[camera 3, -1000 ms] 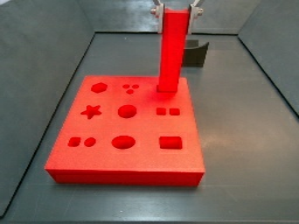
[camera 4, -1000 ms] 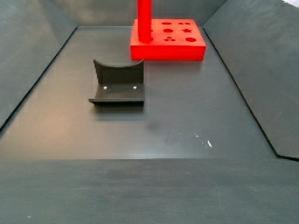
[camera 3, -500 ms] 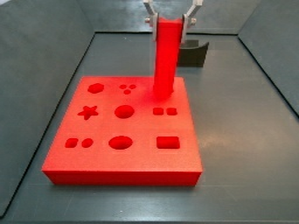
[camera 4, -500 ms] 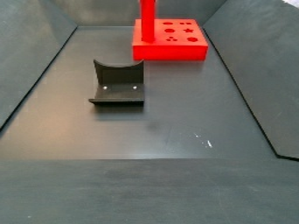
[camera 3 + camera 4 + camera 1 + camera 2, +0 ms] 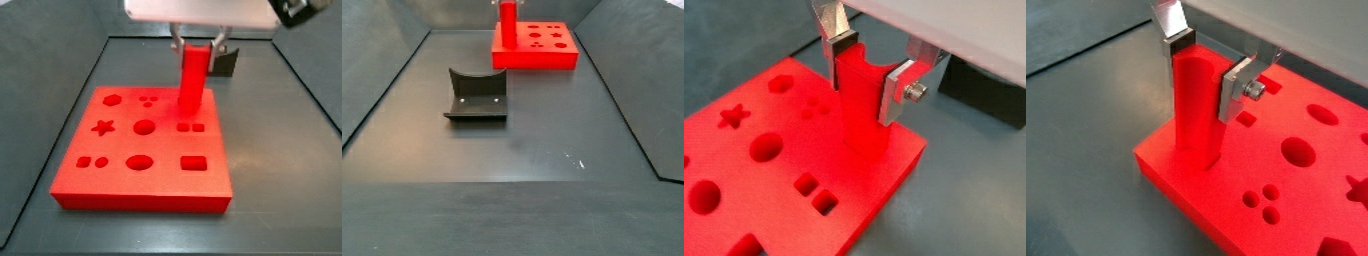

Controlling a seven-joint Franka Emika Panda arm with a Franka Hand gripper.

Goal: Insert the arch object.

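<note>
Gripper (image 5: 871, 62) pinches the top of the arch object (image 5: 862, 120), held upright with its lower end in the red board (image 5: 147, 190) near the counter's far edge, apparently so it can seat straight.

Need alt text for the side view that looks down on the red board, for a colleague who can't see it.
The gripper holds the arch object, a red bar, upright with its lower end at the red board near the far right corner. Shaped holes dot the board; a dark fixture stands behind.

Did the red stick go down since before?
Yes. The arch object, held upright by the gripper, sits lower against the red board.
</note>
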